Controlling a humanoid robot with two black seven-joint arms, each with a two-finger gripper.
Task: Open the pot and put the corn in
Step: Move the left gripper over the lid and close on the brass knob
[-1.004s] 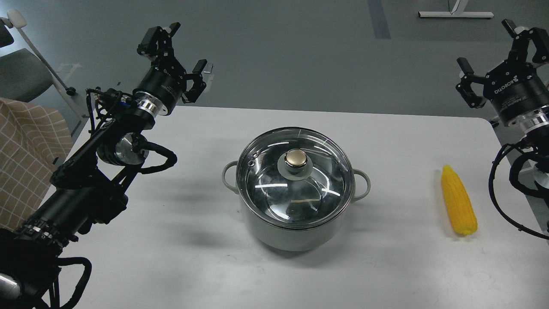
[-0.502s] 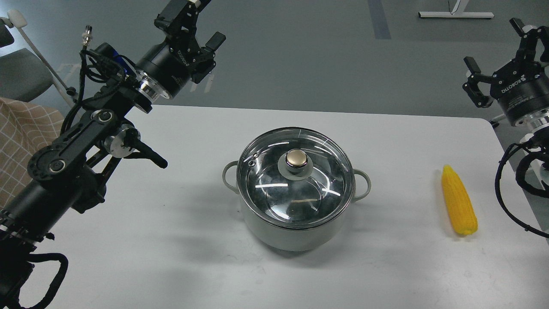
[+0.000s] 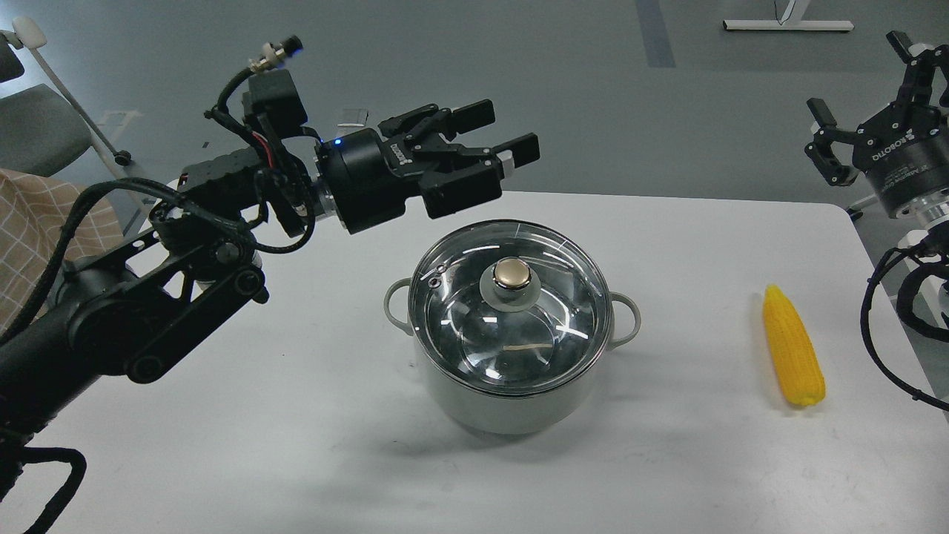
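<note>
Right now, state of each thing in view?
pot: upright, closed
glass lid: seated on the pot, untouched
corn: lying flat on the table, right of the pot
left claw: open, empty, above the pot's far-left rim
right claw: open, empty, raised

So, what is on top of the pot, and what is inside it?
A glass lid with gold knob covers the pot. Through the glass only the shiny steel inside shows; reflections hide part of it.

Grey-green pot [image 3: 511, 404], gold knob [image 3: 512, 273]; yellow corn [image 3: 793, 347].
</note>
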